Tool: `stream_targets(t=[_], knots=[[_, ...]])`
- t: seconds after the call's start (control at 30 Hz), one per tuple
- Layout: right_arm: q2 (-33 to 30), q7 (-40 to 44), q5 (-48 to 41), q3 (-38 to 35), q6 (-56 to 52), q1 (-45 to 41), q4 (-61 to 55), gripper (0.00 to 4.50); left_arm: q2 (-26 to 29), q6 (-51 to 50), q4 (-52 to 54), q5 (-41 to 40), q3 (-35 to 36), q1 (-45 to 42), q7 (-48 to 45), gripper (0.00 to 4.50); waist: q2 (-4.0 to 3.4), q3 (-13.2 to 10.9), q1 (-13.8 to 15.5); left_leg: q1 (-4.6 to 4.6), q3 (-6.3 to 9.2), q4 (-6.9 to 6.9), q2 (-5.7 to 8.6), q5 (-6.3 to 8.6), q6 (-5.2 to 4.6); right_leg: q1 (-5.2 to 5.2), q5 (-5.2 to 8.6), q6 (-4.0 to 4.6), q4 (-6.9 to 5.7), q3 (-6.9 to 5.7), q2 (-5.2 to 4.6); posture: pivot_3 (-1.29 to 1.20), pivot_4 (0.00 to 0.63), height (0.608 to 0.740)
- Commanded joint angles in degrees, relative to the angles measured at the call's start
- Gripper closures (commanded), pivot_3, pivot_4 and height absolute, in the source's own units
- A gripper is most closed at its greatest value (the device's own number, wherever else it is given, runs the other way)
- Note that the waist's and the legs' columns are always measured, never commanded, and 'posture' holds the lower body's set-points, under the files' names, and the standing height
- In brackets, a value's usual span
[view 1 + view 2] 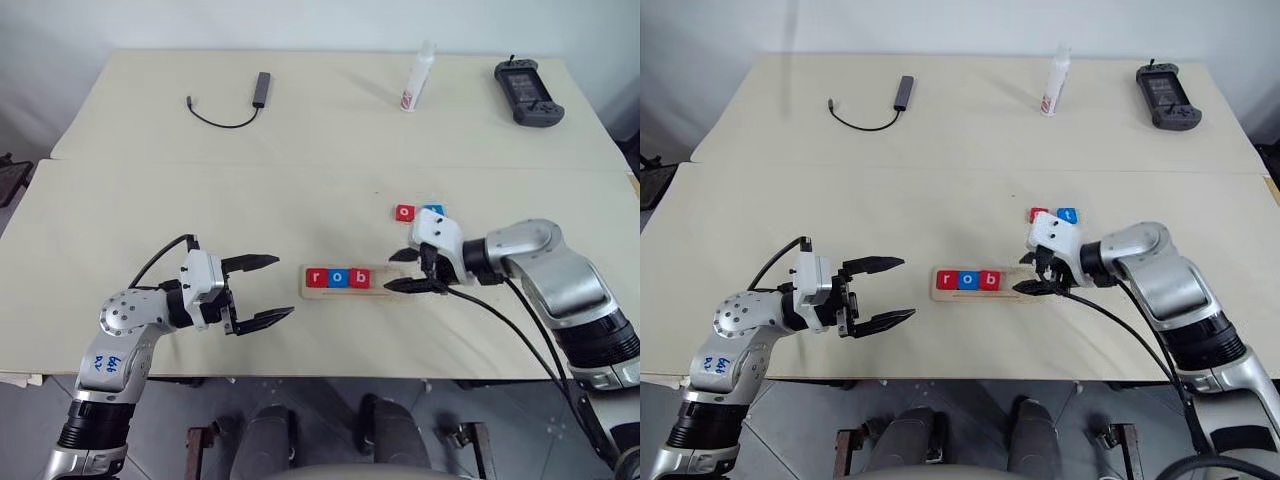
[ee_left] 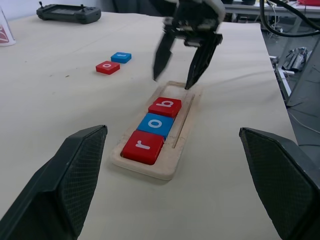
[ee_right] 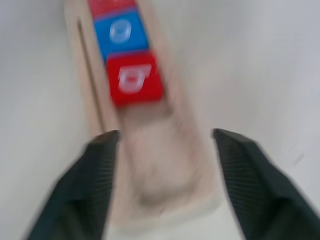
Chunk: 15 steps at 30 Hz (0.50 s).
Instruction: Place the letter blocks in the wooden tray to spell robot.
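Beyond my empty, half-open right gripper (image 1: 418, 270), over the wooden tray's (image 2: 176, 150) free end, probably the red o block (image 1: 405, 212) waits.

Pale wood tray (image 2: 176, 159) with red r (image 2: 142, 147), blue o (image 2: 156, 124), red b (image 2: 165, 106), white letters. Loose red block (image 2: 107, 67) and blue block (image 2: 121, 57) on cream table (image 1: 150, 210). Black fingers (image 2: 162, 52).
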<state>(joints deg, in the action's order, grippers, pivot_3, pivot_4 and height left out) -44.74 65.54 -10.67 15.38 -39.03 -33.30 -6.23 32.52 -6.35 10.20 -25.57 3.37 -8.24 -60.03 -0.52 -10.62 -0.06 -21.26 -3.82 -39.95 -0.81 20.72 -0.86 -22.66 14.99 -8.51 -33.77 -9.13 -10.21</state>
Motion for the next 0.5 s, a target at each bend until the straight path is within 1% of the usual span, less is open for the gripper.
stream_targets(t=[0.03,0.17,0.2,0.5], knots=[[0.3,-1.5,-0.1,-0.6,-0.4,0.2,-2.5,2.95,0.0,0.4,0.4,-1.0,0.1,-0.5,-0.4,0.00,0.00,0.0,-0.1,0.01,0.00,0.00,-0.01,0.00,0.00,0.00,0.00,0.00,0.00,0.00,0.00,0.00,0.150,0.740],[1.9,-2.4,-0.2,0.6,-1.2,-0.5,-3.0,4.39,0.1,0.3,0.3,-1.0,0.3,-0.5,-0.5,0.00,0.00,0.0,-0.1,0.02,0.00,0.00,-0.02,0.01,0.01,0.00,0.00,0.00,0.00,0.00,0.00,0.00,0.150,0.740],[2.6,-2.8,-0.2,0.8,-1.6,-0.9,-3.0,4.47,0.2,0.3,0.3,-1.0,0.3,-0.5,-0.5,0.00,0.00,0.0,-0.1,0.02,0.00,0.00,-0.01,0.01,0.01,0.00,0.00,0.00,0.00,0.01,0.00,0.00,0.150,0.740],[5.9,-4.1,0.2,3.4,-3.6,-2.6,-3.5,4.47,0.4,0.2,1.0,-1.0,0.8,0.1,0.0,0.00,0.00,0.0,0.0,0.00,0.02,-0.01,0.00,0.01,0.01,0.00,0.00,0.00,0.00,0.00,0.00,0.00,0.150,0.740]])
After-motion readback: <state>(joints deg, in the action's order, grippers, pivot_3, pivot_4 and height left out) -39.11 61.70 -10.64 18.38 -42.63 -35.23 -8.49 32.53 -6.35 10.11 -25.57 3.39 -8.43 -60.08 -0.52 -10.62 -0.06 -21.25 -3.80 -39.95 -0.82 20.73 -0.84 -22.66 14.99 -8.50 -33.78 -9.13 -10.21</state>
